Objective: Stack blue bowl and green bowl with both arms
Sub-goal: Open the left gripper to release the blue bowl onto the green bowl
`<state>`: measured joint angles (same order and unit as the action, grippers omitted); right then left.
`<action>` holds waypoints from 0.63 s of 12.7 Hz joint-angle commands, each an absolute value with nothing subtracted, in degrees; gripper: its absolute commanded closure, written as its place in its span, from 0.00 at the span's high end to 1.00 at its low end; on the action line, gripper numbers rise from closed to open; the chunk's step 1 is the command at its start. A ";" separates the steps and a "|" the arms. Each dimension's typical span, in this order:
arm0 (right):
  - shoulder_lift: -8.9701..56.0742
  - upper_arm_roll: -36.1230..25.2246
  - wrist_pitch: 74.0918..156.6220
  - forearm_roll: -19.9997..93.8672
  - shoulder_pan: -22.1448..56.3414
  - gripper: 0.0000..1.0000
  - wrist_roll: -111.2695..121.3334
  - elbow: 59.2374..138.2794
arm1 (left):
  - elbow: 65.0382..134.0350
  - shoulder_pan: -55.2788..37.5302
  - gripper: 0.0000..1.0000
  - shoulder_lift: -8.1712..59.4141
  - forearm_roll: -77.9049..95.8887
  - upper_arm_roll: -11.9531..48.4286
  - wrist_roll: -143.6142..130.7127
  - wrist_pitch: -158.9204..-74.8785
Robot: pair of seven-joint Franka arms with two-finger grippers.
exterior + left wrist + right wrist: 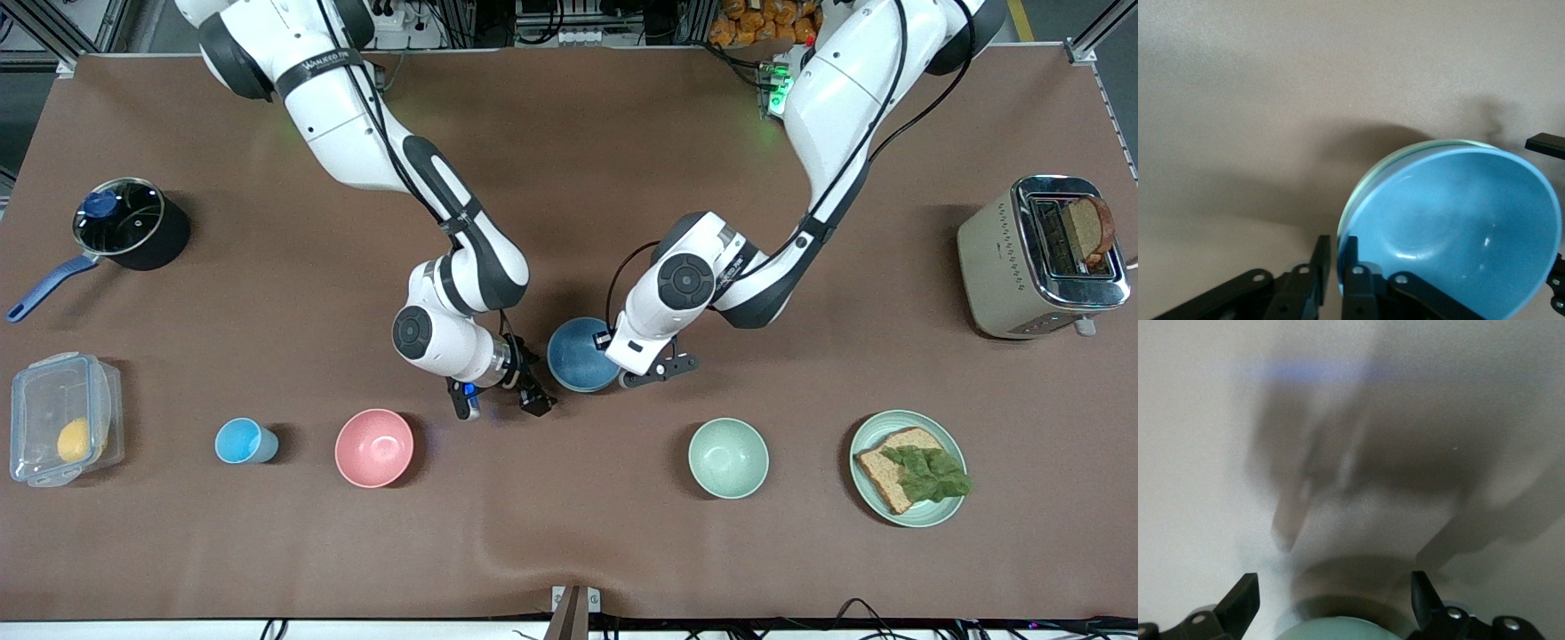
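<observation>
The blue bowl (576, 354) sits mid-table, nested in the green bowl, which shows only as a thin sage rim (1405, 155) around the blue bowl (1458, 227) in the left wrist view. My left gripper (625, 380) (1336, 257) is at the bowl's edge toward the left arm's end. Its fingers are pinched on the rim, one inside the blue bowl and one outside. My right gripper (500, 407) (1333, 597) is open and empty, low over the table beside the stack, toward the right arm's end. A green rounded surface (1338, 632) shows between its fingers.
A pink bowl (374, 447), a light-blue cup (242, 441) and a paler mint bowl (728, 458) stand nearer the front camera. A plate with bread (909, 468), a toaster (1040, 258), a pot (129, 224) and a plastic box (62, 418) stand toward the table's ends.
</observation>
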<state>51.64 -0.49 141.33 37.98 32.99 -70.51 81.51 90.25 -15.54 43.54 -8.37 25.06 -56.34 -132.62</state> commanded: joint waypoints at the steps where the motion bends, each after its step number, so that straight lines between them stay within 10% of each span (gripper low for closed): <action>1: 52.82 -0.70 142.03 39.02 33.57 1.00 -71.28 79.89 | 89.03 -16.00 1.00 44.21 -9.76 24.79 -57.83 -133.24; 8: 52.65 -0.79 141.94 38.24 33.49 1.00 -70.49 79.89 | 88.06 -10.74 1.00 30.97 -10.28 24.87 -57.39 -127.63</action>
<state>51.71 -0.47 141.53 37.98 33.01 -70.50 81.49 86.10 -13.34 37.87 -8.68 24.97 -56.34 -131.22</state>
